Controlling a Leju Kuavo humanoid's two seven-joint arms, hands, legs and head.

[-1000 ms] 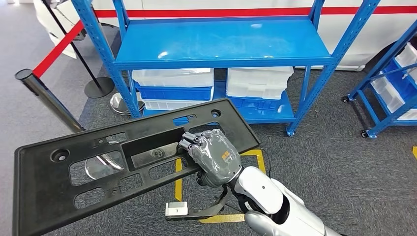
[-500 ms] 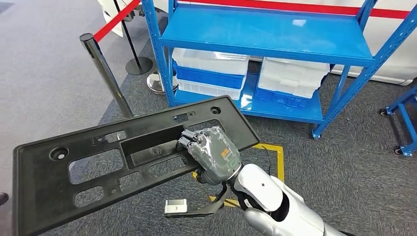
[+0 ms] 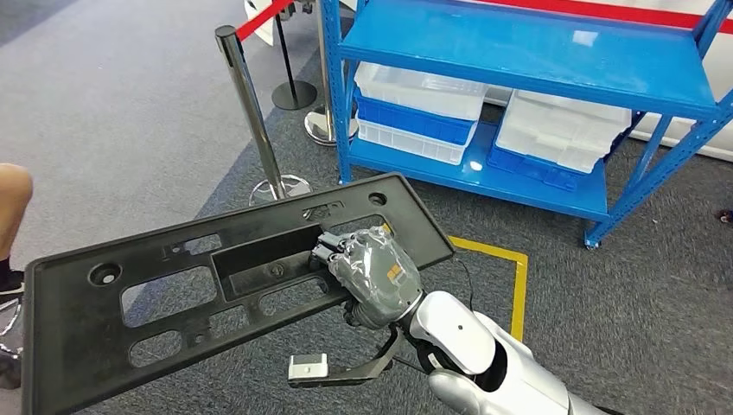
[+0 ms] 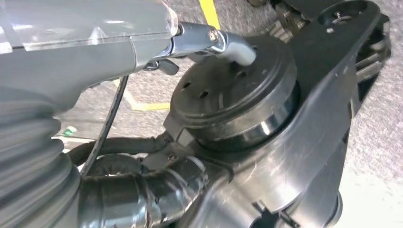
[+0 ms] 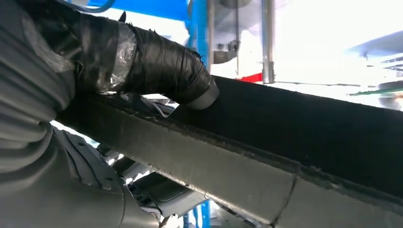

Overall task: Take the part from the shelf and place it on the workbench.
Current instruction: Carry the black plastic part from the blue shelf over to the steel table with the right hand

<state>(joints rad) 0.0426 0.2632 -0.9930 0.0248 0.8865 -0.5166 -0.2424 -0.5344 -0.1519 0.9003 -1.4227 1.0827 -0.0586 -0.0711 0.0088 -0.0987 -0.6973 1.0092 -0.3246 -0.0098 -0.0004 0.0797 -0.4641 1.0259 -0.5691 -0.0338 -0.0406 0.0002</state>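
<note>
The part (image 3: 251,232) is a long black plastic panel with several cut-outs, held roughly level in front of me over the grey carpet. My right hand (image 3: 373,275) grips it near its right end, fingers curled over the edge of a central opening. In the right wrist view a taped dark finger (image 5: 157,66) hooks over the part's edge (image 5: 285,128). My left hand (image 4: 57,95) hangs low beside my body, and its fingers are too hidden to judge.
The blue shelf (image 3: 536,52) stands ahead to the right, with clear bins (image 3: 419,91) on its lower level. A chrome stanchion (image 3: 251,112) with a red belt stands just beyond the part. Yellow floor tape (image 3: 519,285) lies below. A person's leg (image 3: 13,199) is at the left edge.
The camera has turned left: shelf and stanchion have slid right in the picture, and a person's leg has come in at left. The part stays in my right hand as before.
</note>
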